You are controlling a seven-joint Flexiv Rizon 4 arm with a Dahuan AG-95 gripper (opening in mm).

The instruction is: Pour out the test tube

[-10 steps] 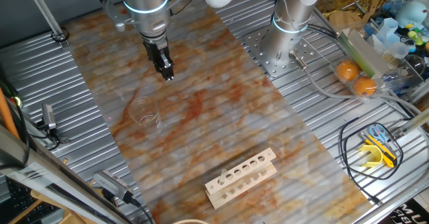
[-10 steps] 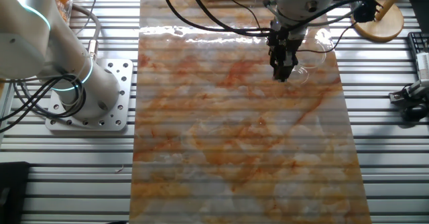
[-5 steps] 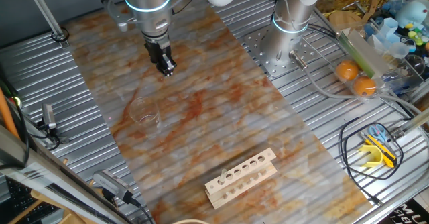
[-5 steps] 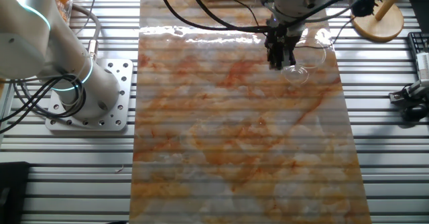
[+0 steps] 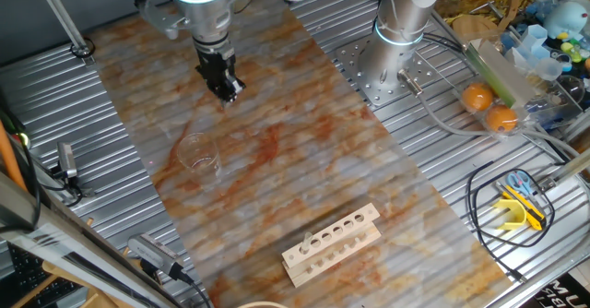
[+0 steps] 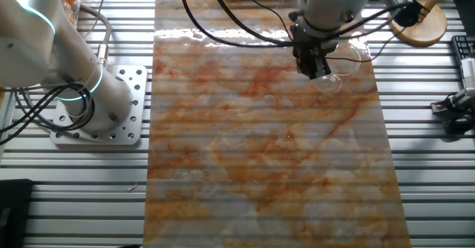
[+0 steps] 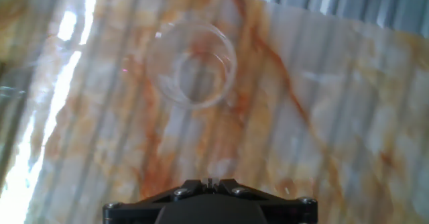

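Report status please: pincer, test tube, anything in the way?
Pincer over the table, jaws unclear. Test tube not made out in any view. Beaker upright near pincer, not touching. Rack far off.

**Test tube: not visible on the mat**

The test tube [image 6: 357, 49] did not show on the marbled mat [image 6: 245, 166]. Nor did it show just beside the beaker [image 6: 331, 78], on the side toward the mat's edge. Its contents and which way it opened could not be made out. The two fixed views gave no clear sight of it.
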